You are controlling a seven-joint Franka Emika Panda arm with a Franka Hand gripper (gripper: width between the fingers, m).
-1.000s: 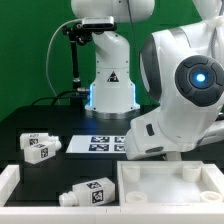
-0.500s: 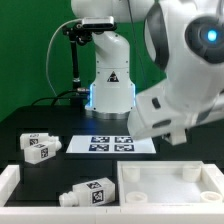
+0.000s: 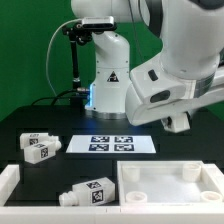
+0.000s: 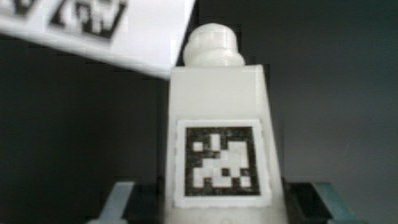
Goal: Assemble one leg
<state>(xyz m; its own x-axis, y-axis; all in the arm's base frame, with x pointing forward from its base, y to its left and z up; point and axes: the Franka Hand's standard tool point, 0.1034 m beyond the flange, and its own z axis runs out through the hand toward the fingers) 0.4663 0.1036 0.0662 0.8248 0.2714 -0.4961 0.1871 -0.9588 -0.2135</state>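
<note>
At the exterior view's left, spare legs (image 3: 38, 148) lie parked. Marker board (image 3: 110, 143) centre, white tray (image 3: 170, 186) lower right. Wrist view: gripper (image 4: 215, 204) clamped on the leg (image 4: 217, 120), peg end pointing away, probably ready for seating in the tray.

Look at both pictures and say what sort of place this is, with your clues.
Probably a robotics lab bench: a white robot arm stands on a black table before a green backdrop, with the marker board of printed tags lying flat.
</note>
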